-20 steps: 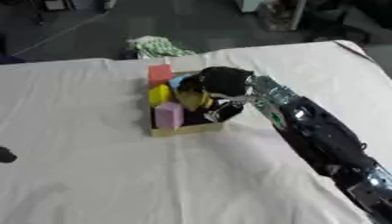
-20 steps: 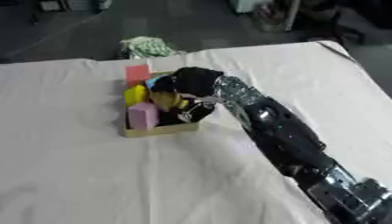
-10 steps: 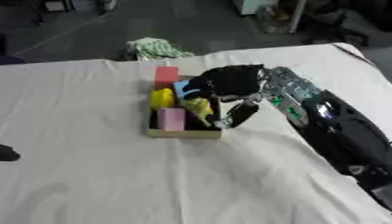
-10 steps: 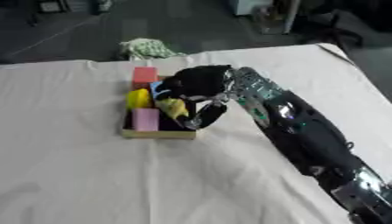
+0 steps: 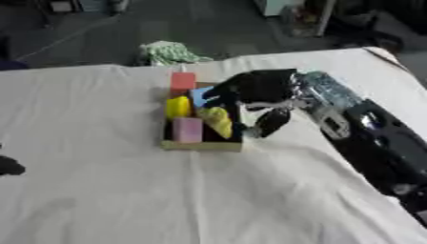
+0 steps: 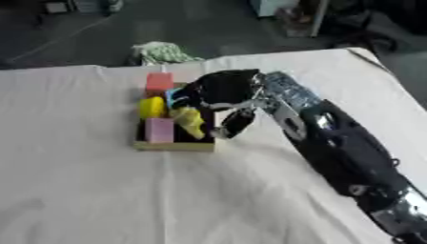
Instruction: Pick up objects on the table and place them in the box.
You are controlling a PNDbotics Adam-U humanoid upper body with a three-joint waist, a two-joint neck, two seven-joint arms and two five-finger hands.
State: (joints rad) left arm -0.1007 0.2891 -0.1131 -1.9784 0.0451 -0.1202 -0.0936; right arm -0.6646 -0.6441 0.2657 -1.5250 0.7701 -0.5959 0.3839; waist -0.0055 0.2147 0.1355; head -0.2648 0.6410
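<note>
Box [image 5: 203, 145] sits near the middle of our table [image 5: 100, 190], on the white cloth, and it's pretty full. We see a red block [image 5: 183, 81] at the far end, a round yellow piece [image 5: 177, 107] behind a pink block [image 5: 187, 129], a bit of blue [image 5: 200, 96] near the red one, and a long yellow thing [image 5: 218, 121] lying along the right side.

Our right hand [image 5: 250, 93] comes in from the right and hangs over the far right part of the box, fingers curled down toward the stuff inside. Whether it's actually gripping the long yellow thing or just touching it, we can't tell, it's too blurry there. One finger hangs down outside the box's right wall.

Off the far edge of the table there's a crumpled green and white cloth [image 5: 169, 51] on the floor
</note>
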